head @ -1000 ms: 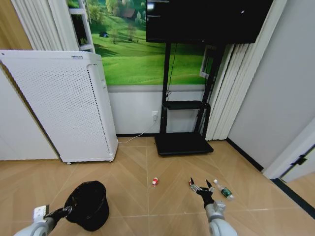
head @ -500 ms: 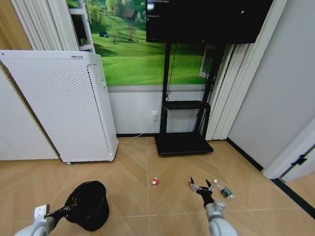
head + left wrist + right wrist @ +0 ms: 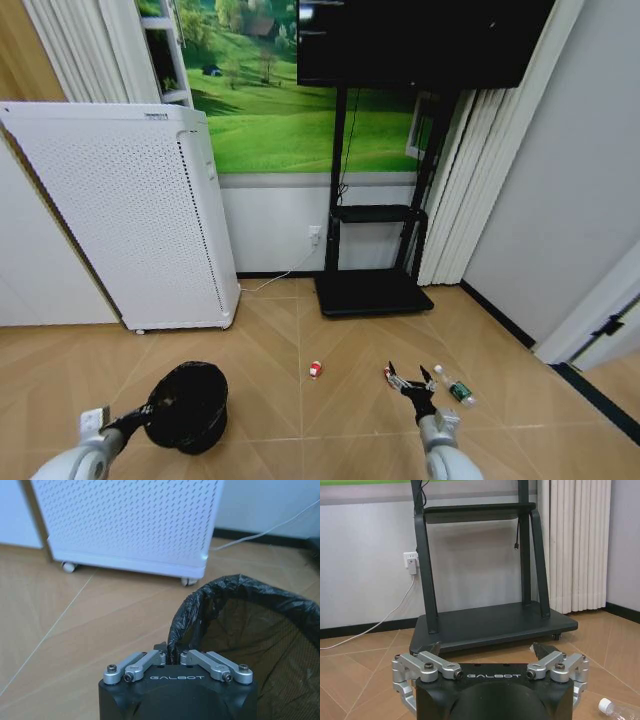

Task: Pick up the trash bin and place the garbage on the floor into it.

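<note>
The trash bin [image 3: 190, 408], round and black with a crinkly bag liner, hangs at the lower left over the floor [image 3: 280, 330]. My left gripper [image 3: 138, 423] is shut on its near rim. In the left wrist view the left gripper [image 3: 170, 654] pinches the bag-covered edge of the bin [image 3: 235, 592]. A red-and-white piece of garbage [image 3: 316, 369] lies mid-floor. My right gripper [image 3: 411, 380] is open well above the floor, with a second red bit [image 3: 388, 375] beside its left finger and the clear bottle [image 3: 456, 389] to its right. The bottle's white cap [image 3: 606, 706] shows beyond the open right gripper [image 3: 487, 650].
A tall white perforated appliance [image 3: 130, 220] stands on wheels at the back left. A black TV stand [image 3: 370, 290] with a flat base sits against the wall ahead. Curtains [image 3: 470, 190] and a dark floor strip [image 3: 500, 318] run along the right.
The bin has shifted up and slightly right with my left gripper holding its rim. The right gripper and the garbage stay where they were.
</note>
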Motion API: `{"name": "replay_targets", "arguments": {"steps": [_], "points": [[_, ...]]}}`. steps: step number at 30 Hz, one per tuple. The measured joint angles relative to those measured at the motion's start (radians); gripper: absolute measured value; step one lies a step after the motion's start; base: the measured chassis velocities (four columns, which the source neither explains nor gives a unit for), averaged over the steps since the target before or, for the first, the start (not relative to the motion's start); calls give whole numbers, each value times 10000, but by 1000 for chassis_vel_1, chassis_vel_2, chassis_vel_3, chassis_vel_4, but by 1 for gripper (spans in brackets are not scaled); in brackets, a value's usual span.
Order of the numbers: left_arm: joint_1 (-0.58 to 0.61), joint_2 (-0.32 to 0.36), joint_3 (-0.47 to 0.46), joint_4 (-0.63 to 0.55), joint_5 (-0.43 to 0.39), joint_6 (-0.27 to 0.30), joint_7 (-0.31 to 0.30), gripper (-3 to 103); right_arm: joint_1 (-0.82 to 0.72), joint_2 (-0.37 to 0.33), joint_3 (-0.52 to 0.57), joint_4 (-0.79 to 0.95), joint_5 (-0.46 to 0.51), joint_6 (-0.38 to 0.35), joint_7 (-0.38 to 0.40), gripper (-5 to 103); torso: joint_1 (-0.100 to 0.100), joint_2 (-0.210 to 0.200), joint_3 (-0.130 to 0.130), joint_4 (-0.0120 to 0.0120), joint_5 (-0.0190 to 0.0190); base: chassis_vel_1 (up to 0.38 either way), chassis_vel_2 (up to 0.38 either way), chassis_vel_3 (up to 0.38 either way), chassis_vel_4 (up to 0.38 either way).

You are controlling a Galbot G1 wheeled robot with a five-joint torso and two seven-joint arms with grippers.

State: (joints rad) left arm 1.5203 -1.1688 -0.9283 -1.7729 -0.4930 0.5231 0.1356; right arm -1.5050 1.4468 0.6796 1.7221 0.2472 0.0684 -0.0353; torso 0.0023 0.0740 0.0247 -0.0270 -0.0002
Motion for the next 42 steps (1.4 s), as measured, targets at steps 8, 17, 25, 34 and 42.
{"name": "replay_targets", "arguments": {"steps": [8, 17, 25, 34, 42], "points": [[-871, -171, 1075, -26, -147, -1989, 398, 7, -73, 131, 42, 106, -41, 36, 117, 100, 0, 0, 0, -2, 0, 0, 0, 0, 0], [-1342, -388, 1631, -486, -135, -2739, 489, 7, 2, 342, -80, 292, -56, -209, 278, 100, 0, 0, 0, 0, 3, 0, 0, 0, 0], [-1687, -243, 1800, -802, -116, -3194, 605, 7, 77, 486, -346, 624, 369, -1415, 341, 100, 0, 0, -1, -1, 2, 0, 0, 0, 0], [-2025, -25, 2067, -1339, -41, -3272, 465, 7, 242, 475, -374, 521, 75, -1787, -19, 100, 0, 0, 0, -2, 2, 0, 0, 0, 0], [-1953, -10, 2227, -1616, 78, -3277, 443, 7, 210, 371, -330, 383, 46, -1692, -374, 100, 0, 0, -1, -1, 3, -10, 8, 5, -13]]}}
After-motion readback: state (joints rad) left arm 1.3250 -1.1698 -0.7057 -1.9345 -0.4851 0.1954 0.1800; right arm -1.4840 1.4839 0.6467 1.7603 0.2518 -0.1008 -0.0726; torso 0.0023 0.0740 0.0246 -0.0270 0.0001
